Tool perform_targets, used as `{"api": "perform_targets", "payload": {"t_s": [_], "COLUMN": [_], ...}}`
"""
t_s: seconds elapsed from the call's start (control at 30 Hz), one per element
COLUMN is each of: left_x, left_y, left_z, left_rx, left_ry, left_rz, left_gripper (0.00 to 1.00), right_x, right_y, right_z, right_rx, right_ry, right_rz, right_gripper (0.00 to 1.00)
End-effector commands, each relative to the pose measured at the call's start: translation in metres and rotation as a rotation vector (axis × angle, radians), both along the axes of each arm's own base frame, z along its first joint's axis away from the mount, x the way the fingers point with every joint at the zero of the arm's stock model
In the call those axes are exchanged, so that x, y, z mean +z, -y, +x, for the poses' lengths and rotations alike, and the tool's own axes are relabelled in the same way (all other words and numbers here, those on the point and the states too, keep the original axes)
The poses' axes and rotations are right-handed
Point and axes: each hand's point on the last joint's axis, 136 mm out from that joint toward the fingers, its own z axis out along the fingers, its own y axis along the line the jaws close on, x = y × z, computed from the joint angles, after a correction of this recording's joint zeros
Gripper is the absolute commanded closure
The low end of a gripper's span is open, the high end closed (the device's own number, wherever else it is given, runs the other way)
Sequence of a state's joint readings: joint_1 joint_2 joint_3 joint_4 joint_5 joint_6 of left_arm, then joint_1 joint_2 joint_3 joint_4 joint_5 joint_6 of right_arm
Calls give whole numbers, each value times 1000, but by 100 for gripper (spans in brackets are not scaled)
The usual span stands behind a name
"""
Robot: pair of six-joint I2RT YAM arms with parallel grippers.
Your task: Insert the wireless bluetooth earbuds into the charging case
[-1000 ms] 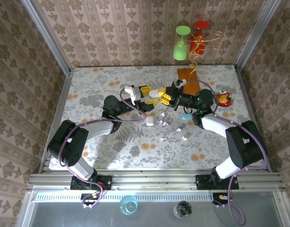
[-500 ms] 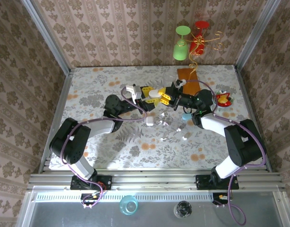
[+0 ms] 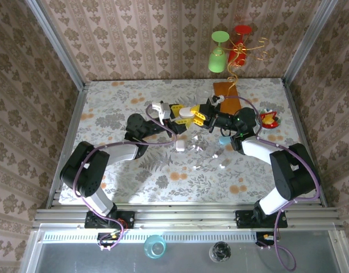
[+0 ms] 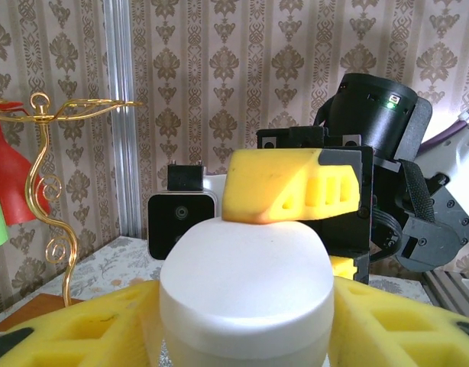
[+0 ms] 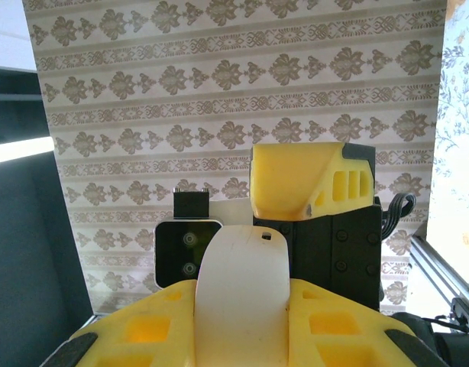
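While my left pincer [image 4: 246, 330] closes around the glossy white pebble-shaped plastic charging case [image 4: 246, 267], my right pincer [image 5: 242, 330] nips that case, tiny white plastic earbuds [image 3: 222, 166] scattered on the floral tabletop [image 3: 134, 170] below the case, apart from both pincers.

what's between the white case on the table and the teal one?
Tiny white earbuds between white case and teal case; top view.

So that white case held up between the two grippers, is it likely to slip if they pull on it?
Probably somewhat slippery: the white case looks smooth and rounded, so it could squirt from the yellow fingers if squeezed off-centre. It looks like stiff hard plastic, likely light for its size. Set down, it might rock or slide.
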State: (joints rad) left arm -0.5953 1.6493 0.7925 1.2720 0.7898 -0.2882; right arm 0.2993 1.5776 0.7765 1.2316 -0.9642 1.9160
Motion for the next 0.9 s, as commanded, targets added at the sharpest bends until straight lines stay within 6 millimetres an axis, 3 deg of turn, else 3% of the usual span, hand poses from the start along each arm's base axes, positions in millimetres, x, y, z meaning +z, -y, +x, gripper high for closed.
{"api": "perform_targets", "payload": {"t_s": [0.0,0.27,0.7,0.8,0.87], "left_x": [9,9,9,10,10], "left_y": [2,1,2,1,1], "left_z": [-4,-3,-3,-4,-7], "left_rx": [-19,-8,-18,-21,-26], "left_ry": [37,25,-2,6,17], "left_rz": [-21,-25,-28,-27,-24], "left_gripper": [47,49,64,65,66], "right_x": [17,21,15,13,11], "right_y": [0,0,-1,0,2], "right_z": [-5,-4,2,3,4], "right_rx": [-7,-9,-19,-30,-48], "right_ry": [72,86,71,74,77], "right_rz": [27,29,25,13,-8], "right_gripper": [100,100,100,85,67]}}
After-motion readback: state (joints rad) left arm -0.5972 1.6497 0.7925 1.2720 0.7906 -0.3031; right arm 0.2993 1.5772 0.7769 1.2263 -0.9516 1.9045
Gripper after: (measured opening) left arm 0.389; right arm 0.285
